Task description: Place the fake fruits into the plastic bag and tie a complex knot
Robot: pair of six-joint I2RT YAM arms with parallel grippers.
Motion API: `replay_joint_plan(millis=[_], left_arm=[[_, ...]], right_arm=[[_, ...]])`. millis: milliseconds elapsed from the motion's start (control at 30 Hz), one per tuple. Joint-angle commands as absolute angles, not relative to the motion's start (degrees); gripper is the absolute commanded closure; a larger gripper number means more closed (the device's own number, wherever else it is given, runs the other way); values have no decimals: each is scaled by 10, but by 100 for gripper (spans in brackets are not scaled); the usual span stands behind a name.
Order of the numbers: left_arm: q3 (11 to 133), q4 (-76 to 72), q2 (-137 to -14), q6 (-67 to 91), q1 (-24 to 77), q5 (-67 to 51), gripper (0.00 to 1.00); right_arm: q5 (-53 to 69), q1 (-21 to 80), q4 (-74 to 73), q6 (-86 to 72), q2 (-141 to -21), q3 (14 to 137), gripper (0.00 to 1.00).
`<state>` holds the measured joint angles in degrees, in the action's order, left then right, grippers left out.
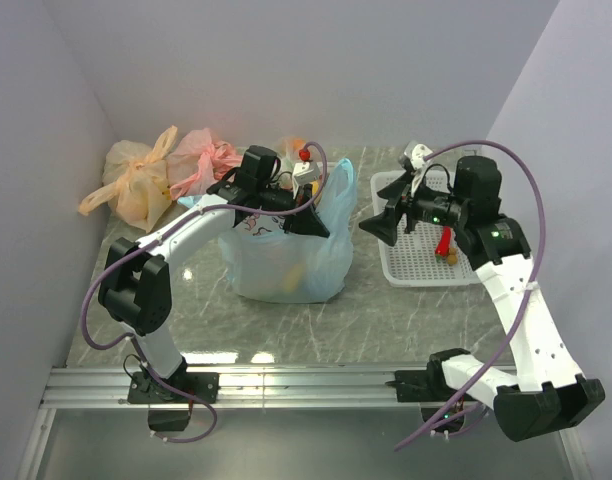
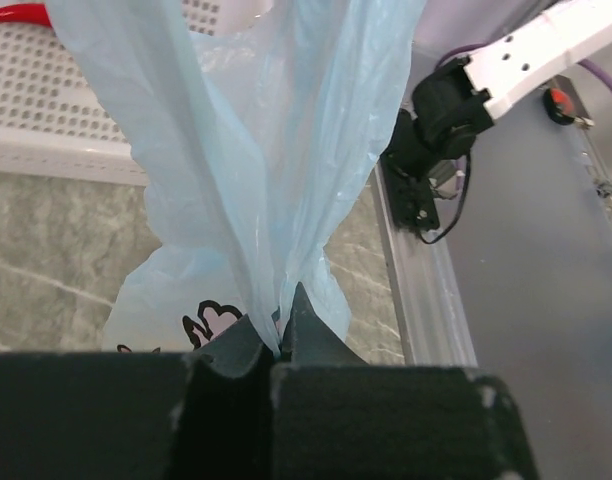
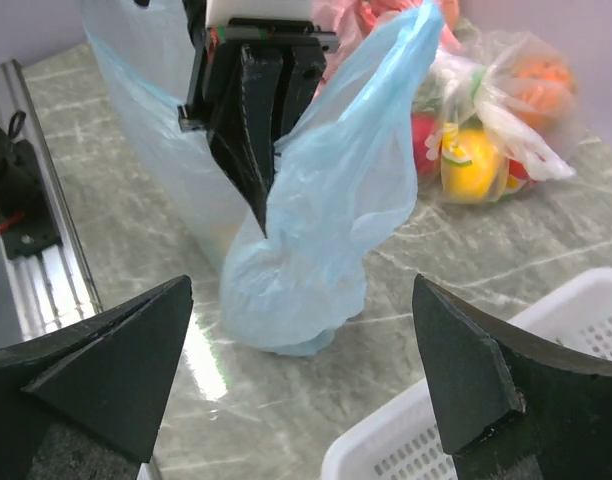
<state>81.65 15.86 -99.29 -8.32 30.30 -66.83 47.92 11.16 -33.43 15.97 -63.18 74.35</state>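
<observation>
The light blue plastic bag (image 1: pixel 286 262) stands in the middle of the table, and a yellow-orange fruit (image 1: pixel 297 272) shows faintly through its side. My left gripper (image 1: pixel 313 220) is shut on one handle of the bag (image 2: pixel 256 150), with the thin film pinched between its fingertips (image 2: pixel 304 325). My right gripper (image 3: pixel 301 370) hangs open and holds nothing, just right of the bag, over the left rim of the white tray (image 1: pixel 423 268). A red fruit (image 1: pixel 445 240) and a small orange-brown one (image 1: pixel 451 257) lie in the tray. No knot shows.
A yellowish bag (image 1: pixel 136 190) and a pink bag (image 1: pixel 201 158) lie at the back left. In the right wrist view a clear bag (image 3: pixel 496 120) holding coloured fruits sits behind the blue one. Walls close in left, right and behind.
</observation>
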Motion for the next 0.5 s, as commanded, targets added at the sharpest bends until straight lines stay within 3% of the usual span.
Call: replay_joint_plan(millis=[0,167,367,467], left_arm=[[816,127,-977,-83,307,-730,100],[830,175,-980,-115,312,-724,95],[822,156,-982,-109,313,-729,93],[817,139,-983,-97,314,-725,92]], right_arm=[[525,109,-206,166,-650,672,3],[535,128,-97,128,-703,657,2],[562,156,-73,126,-745,668,2],[576,176,-99,144,-758,675,13]])
